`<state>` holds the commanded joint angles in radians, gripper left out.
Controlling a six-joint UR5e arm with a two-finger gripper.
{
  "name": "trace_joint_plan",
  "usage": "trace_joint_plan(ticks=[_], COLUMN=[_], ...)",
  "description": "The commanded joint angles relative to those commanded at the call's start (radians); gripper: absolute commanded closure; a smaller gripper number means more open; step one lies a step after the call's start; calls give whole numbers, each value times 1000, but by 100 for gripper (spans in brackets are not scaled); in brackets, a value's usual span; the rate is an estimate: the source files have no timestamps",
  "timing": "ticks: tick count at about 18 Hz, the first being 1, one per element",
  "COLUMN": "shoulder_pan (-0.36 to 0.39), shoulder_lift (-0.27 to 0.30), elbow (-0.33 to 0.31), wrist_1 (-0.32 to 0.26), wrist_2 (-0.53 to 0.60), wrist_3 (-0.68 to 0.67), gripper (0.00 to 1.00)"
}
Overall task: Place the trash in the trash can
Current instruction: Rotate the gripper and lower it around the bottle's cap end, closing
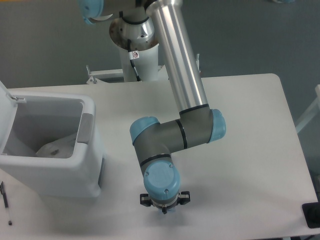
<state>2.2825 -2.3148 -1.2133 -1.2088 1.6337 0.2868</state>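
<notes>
The trash can (75,172) is a boxy white bin at the left of the table, with a grey panel on its right side and its lid swung open to the left. A crumpled white piece, seemingly the paper tissue (52,148), lies inside it. My gripper (164,206) points straight down near the table's front edge, right of the bin. The blue wrist joint above it partly hides the space between its fingers. The plastic bottle is barely visible under the gripper.
My arm's elbow and forearm (180,132) span the middle of the table, and the base (134,35) stands behind the back edge. A black pen (5,200) lies at the front left. A dark object (312,216) sits at the front right corner.
</notes>
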Motion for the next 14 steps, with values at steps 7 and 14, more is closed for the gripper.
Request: trace_joint_plan(ticks=[7, 14], shoulder_pan=[46, 98], shoulder_lift=[44, 126], elbow=[6, 8], wrist_1=[2, 122], wrist_2=[-99, -277], wrist_3=[-3, -29], gripper=[74, 70])
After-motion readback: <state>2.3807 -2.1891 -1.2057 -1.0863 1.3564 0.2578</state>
